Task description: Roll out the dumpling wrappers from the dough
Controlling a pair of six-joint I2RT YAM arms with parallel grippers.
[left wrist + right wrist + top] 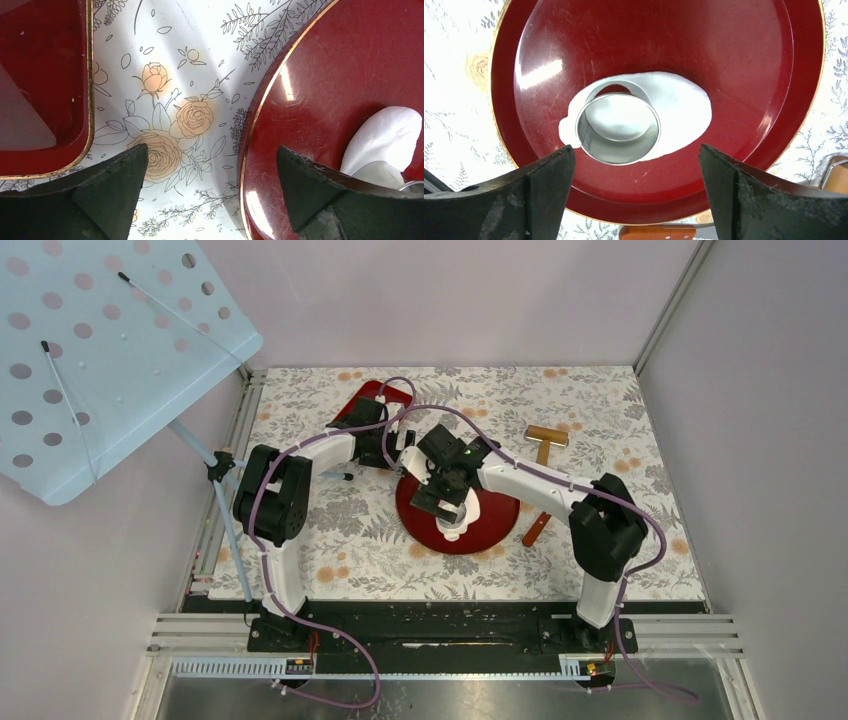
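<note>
A white dough sheet (684, 112) lies on a round red plate (734, 60). A metal ring cutter (618, 150) stands on the sheet with a round white disc of dough (616, 117) inside it, wrapper-sized. No loose wrappers show elsewhere. My right gripper (636, 167) is open and empty, above the plate's left half, just short of the ring; from above it (437, 502) hovers over the plate (500, 535). My left gripper (210, 170) is open and empty over the tablecloth between the plate (350, 75) and a red tray (45, 75). The dough's edge (387, 135) shows at the right.
A rectangular red tray (372, 402) sits at the back left. A wooden roller (547, 436) lies right of the plate, and an orange-handled tool (537, 528) lies by the plate's right rim. A perforated blue panel (90, 350) on a stand overhangs the left side.
</note>
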